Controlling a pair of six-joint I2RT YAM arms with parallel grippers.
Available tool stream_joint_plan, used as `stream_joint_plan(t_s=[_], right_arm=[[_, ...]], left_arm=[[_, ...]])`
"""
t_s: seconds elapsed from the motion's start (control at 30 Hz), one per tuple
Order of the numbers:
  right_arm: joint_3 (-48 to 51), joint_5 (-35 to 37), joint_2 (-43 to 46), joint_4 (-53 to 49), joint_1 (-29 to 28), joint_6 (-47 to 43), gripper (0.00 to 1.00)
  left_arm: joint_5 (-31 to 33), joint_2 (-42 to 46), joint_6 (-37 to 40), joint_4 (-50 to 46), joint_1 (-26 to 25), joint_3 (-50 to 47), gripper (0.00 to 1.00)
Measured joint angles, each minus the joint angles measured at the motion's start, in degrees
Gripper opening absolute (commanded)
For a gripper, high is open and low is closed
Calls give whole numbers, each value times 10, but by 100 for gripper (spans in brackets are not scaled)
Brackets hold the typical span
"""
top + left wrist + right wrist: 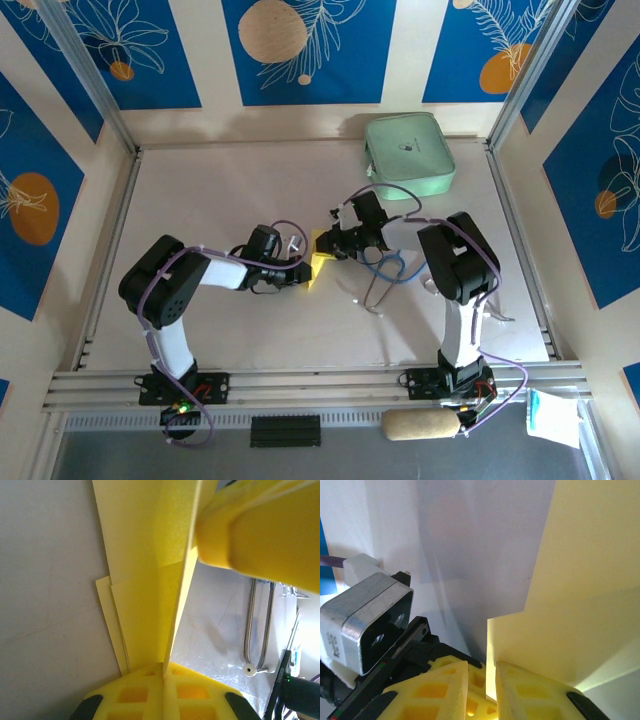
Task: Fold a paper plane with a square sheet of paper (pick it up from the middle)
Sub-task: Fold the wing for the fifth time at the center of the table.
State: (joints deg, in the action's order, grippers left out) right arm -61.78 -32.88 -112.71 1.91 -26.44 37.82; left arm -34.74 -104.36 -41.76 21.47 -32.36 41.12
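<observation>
Partly folded yellow sheet (pixel 320 268), held clear of the table (pixel 250 330) near its middle, between the two arms. In the left wrist view the yellow sheet (pixel 145 580) is seen as several overlapping layers with a standing flap along a centre crease, and the flap is pinched at its near end by the left gripper (pixel 163 672), whose fingers are pressed together on it. In the right wrist view a stepped edge of the yellow sheet (pixel 590 580) sits between the fingers of the right gripper (pixel 490 680), which is part open and not clamped on it. In the top view the left gripper (pixel 306 264) and the right gripper (pixel 333 246) are shown almost touching on opposite sides of the paper. The mint-green case (pixel 408 152) lies well apart at the far edge, and a blue stethoscope (pixel 392 266) is looped just beside the right arm (neither belongs to the fold). The step in hand is judged to be a mid-sequence fold, since no finished dart shape is visible. For the next move, one grip would probably have to be kept while the other gripper is reset, so that a crease is pressed without tearing or slipping.
</observation>
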Motion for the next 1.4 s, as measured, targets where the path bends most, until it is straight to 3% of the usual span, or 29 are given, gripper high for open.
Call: stream_joint_plan(t_s=[1.4], right_arm=[[-69, 3, -68, -64, -12, -10, 19]], left_arm=[[-4, -1, -2, 0, 1, 0, 7]])
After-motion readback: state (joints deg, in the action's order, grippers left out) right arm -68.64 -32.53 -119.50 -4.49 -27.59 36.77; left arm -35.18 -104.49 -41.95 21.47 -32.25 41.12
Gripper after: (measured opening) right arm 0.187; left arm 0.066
